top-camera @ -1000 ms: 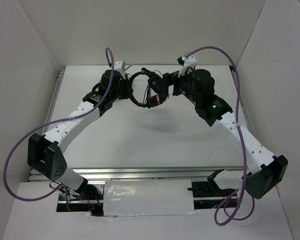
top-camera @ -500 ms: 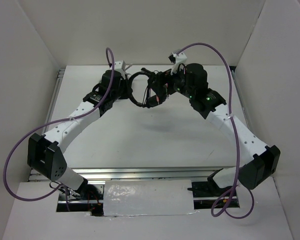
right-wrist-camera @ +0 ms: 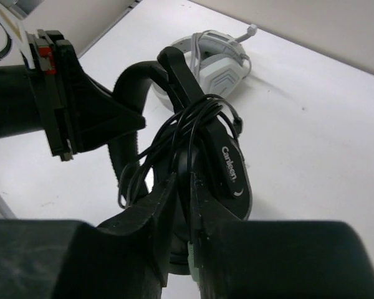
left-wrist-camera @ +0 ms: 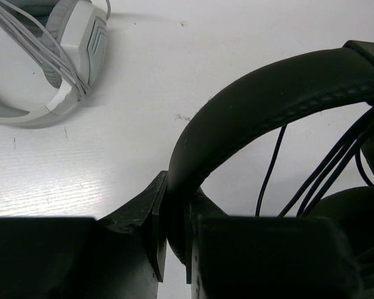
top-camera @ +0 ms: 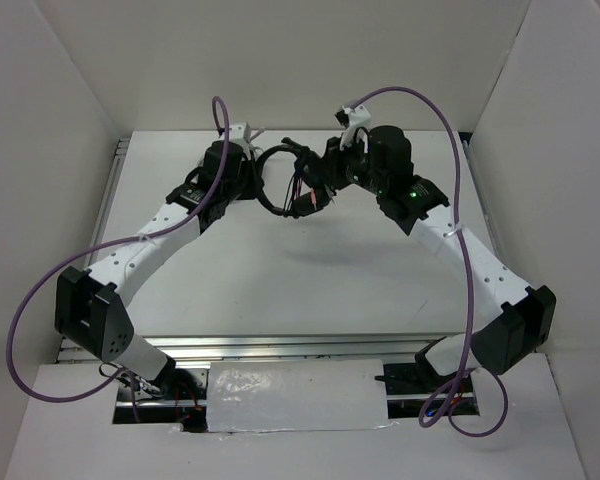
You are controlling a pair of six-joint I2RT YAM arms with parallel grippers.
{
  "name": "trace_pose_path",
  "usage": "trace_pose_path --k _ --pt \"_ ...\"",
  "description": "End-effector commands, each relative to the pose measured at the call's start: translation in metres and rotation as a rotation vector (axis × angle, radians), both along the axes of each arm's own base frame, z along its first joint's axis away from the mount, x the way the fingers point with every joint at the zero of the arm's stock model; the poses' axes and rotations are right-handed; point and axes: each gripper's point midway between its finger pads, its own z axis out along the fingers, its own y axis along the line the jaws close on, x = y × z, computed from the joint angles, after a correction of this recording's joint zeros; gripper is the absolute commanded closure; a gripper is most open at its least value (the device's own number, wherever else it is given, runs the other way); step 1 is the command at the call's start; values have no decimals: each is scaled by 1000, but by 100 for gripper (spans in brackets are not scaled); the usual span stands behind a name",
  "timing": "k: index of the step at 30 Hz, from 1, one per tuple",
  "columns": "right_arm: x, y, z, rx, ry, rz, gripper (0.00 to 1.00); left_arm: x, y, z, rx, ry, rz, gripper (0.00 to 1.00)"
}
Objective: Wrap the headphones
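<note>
Black headphones (right-wrist-camera: 234, 174) held from two sides.
The left gripper (left-wrist-camera: 174, 215) pinches the headband (left-wrist-camera: 268, 93); the right gripper (right-wrist-camera: 186, 187) has its fingers nearly closed on the looped cable (right-wrist-camera: 164, 138).

The top external camera sits high above and behind both arms, looking down and forward over the whole table (top-camera: 280, 290) from afar. The left wrist camera looks out past the left gripper (left-wrist-camera: 173, 212) from very close, low over the table, while the right wrist camera looks down past the right gripper (right-wrist-camera: 186, 187) from somewhat higher. Both wrist views share the headphones (left-wrist-camera: 268, 93) and the grey-white ring-shaped object (right-wrist-camera: 215, 59) beyond them; the overhead view shows the headphones small, between the wrists.
</note>
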Motion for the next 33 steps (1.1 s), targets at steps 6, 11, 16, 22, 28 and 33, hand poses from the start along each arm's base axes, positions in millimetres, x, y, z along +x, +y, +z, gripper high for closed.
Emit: trace_pose_path --k 6,11,16,22,28,33 --pt "-3 9 30 33 -56 1 100 14 -7 60 -98 -146 27 100" --pt "-14 32 25 39 -27 93 100 19 -10 56 -108 -127 39 100" --pt "-15 52 9 23 24 137 100 20 -10 59 -125 -129 55 100" --pt "-23 64 -7 36 81 148 100 20 -7 59 -147 -109 96 100" --pt "-43 75 -24 120 153 164 100 24 -6 53 -164 -76 133 100" --pt "-41 76 -38 179 180 53 100 26 -10 46 -175 -57 128 100"
